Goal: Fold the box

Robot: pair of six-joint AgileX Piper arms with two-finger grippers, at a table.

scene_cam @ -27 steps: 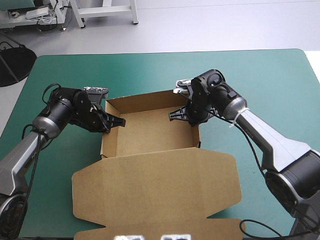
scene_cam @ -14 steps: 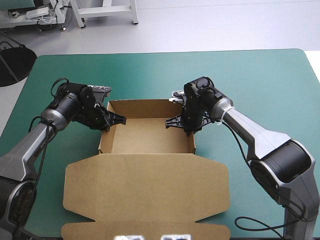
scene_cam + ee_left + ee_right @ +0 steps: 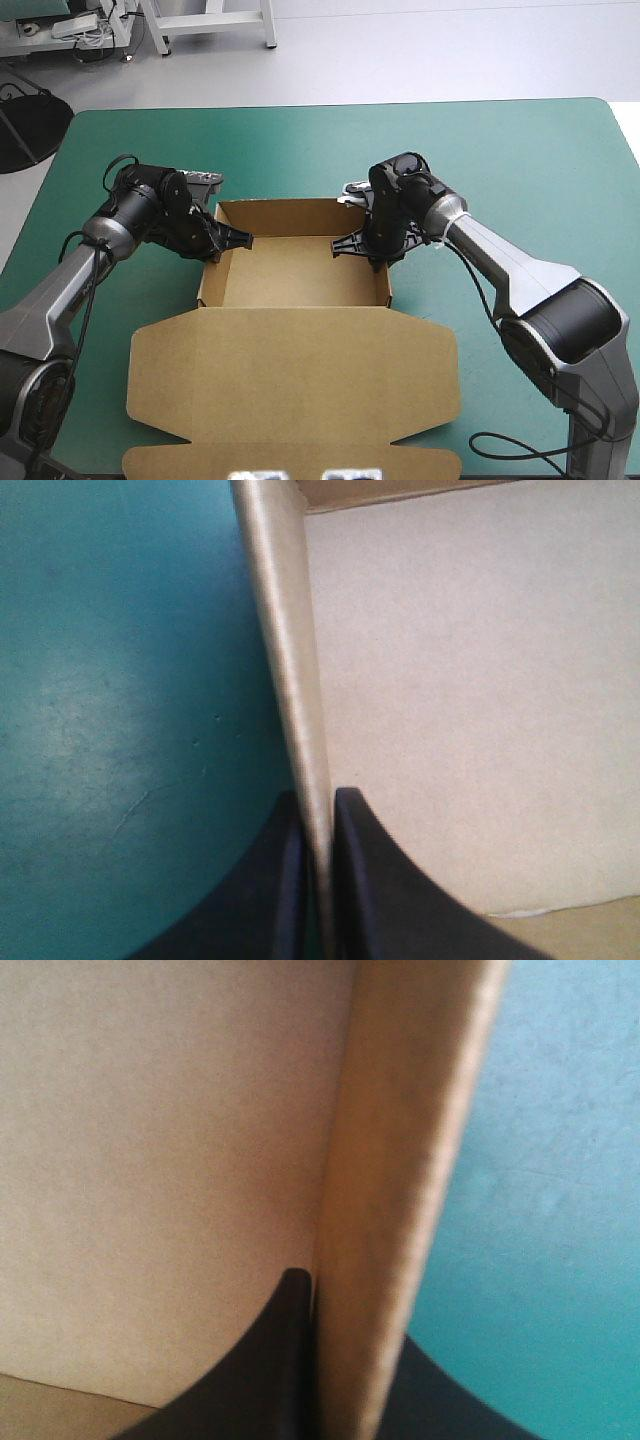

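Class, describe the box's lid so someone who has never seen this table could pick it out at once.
On the teal-green table the brown box lies at the middle, the left gripper and right gripper each clamping a side wall. The lid is the wide sheet toward the table's near edge; it alone lies flat, while the box's walls stand raised.

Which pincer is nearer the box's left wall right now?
Left. The left pincer is shut on the left wall itself, one finger on either side. The right pincer grips the right wall, across the open tray of the box.
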